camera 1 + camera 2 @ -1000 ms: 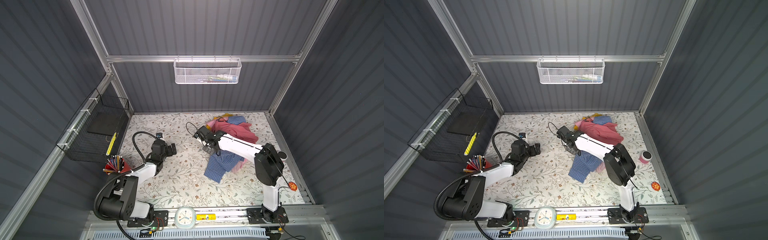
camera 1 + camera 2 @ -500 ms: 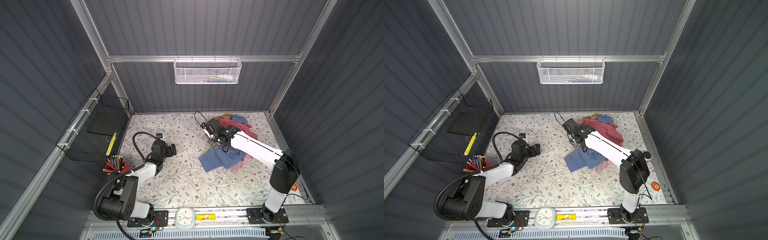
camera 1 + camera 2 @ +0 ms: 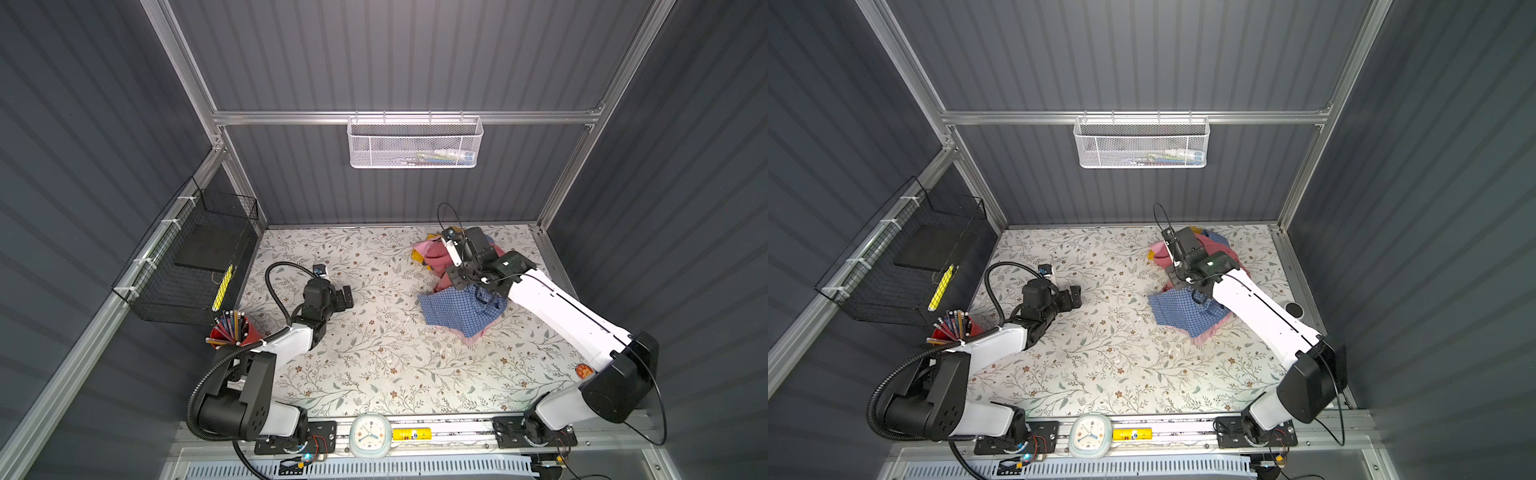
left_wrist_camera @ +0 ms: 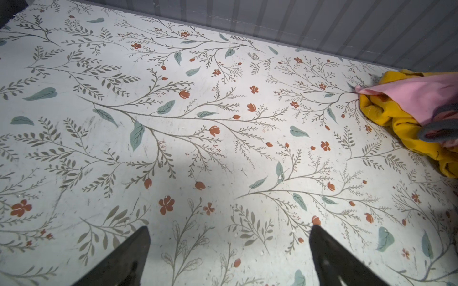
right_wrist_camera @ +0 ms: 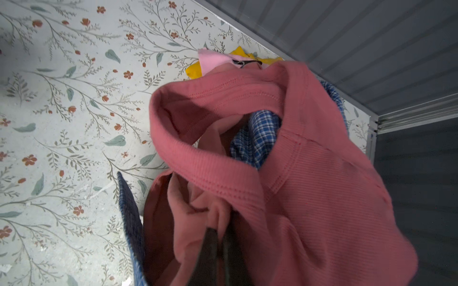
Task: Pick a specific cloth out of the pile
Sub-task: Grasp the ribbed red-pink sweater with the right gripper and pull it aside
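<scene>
One floral table [image 3: 374, 361] carries everything. Black wire basket [image 3: 187, 266] hangs on the left wall, and a white mesh basket [image 3: 415, 143] hangs on the back wall.

Pile [image 3: 453, 270] sits at the table's far right, close to the back wall. The biggest piece in both top views is a blue checked shirt [image 3: 461, 309], spread flat on the pile's near side. A ribbed red shirt [image 5: 309, 185] is bunched just behind it, looped round another checked bit.

Cloth [image 5: 190, 205] shows as a smooth salmon fold, paler than the red shirt. It's mid-pile, between the red shirt and the checked shirt, and its trim is not seen in the right wrist view.

Light pink piece [image 4: 409, 94] lies on top of a yellow piece [image 4: 401, 128] at the pile's far-left edge. A grey band [image 4: 438, 131] rests against them.

Right pincer [image 5: 219, 239] is pressed together, clamped on the cloth's fold. Left pincer [image 4: 229, 227] is spread wide and grips nothing. It's low over bare table, well apart from the pile.

Red pencil cup [image 3: 230, 330] stands at the table's left edge below the black basket. Clock [image 3: 370, 434] sits on the front rail.
</scene>
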